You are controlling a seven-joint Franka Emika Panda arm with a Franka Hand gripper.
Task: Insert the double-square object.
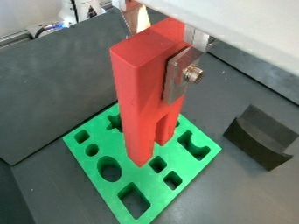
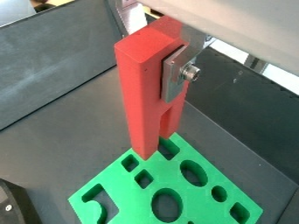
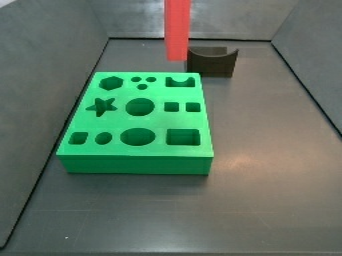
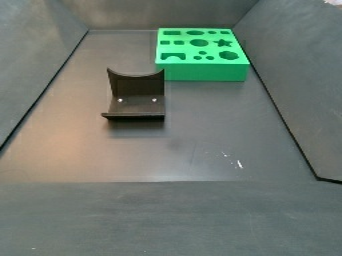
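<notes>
The double-square object [image 1: 142,92] is a tall bright-red bar held upright in my gripper [image 1: 155,72]. One silver finger [image 1: 179,77] presses on its side near the upper end; the other finger is hidden behind the bar. The slotted lower end hangs well above the flat green block with shaped holes [image 1: 111,171]. Both wrist views show this: the bar [image 2: 146,87], the gripper [image 2: 152,70], the green block [image 2: 176,188]. In a side view the bar [image 3: 178,30] hangs from above over the far edge of the green block [image 3: 138,150]; the gripper is out of frame there.
A dark block with a curved notch [image 3: 214,60] stands on the floor behind the green block, and also shows in a wrist view [image 1: 260,136] and a side view [image 4: 134,95]. Grey walls enclose the dark floor [image 4: 174,190]. The green block [image 4: 201,52] lies at the far end.
</notes>
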